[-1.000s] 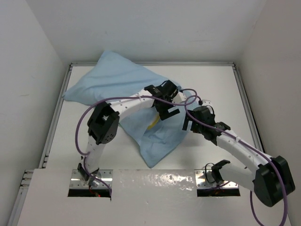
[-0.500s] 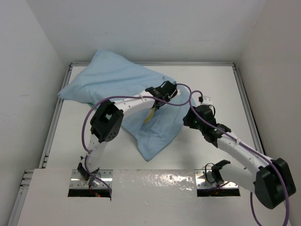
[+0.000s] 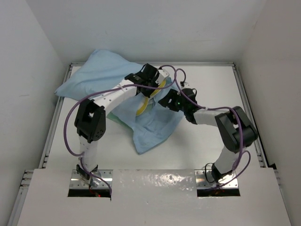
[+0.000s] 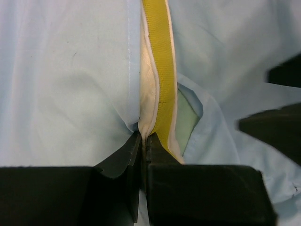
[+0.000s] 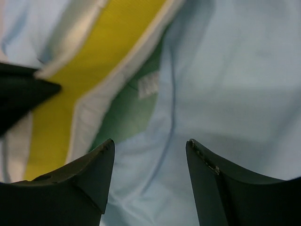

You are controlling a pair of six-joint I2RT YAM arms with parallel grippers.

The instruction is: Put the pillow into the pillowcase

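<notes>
The pillowcase (image 3: 94, 77) lies light-blue side out from the back left to the table's middle, and the pillow is mostly hidden inside it. Only the pillow's yellow edge band (image 3: 143, 106) and cream edge show at the case's mouth. My left gripper (image 3: 151, 92) is over that mouth. In the left wrist view it (image 4: 145, 137) is shut on the pillow's cream edge beside the yellow band (image 4: 160, 70). A sea-green patch of the case (image 4: 188, 122) shows beside the band. My right gripper (image 5: 150, 146) is open just above the case's blue cloth (image 5: 225, 70), right of the band (image 5: 94, 80), with nothing between its jaws.
The white table (image 3: 211, 84) has metal rails along its left (image 3: 56, 122) and right sides and white walls close around it. Purple cables (image 3: 70, 122) loop off both arms. The right arm's elbow (image 3: 235, 127) is folded up at the right.
My left gripper shut on the pillow's edge and drew it toward the back. The case shifted back-left with it. My right arm folded in toward the mouth, with its jaws narrower than before.
</notes>
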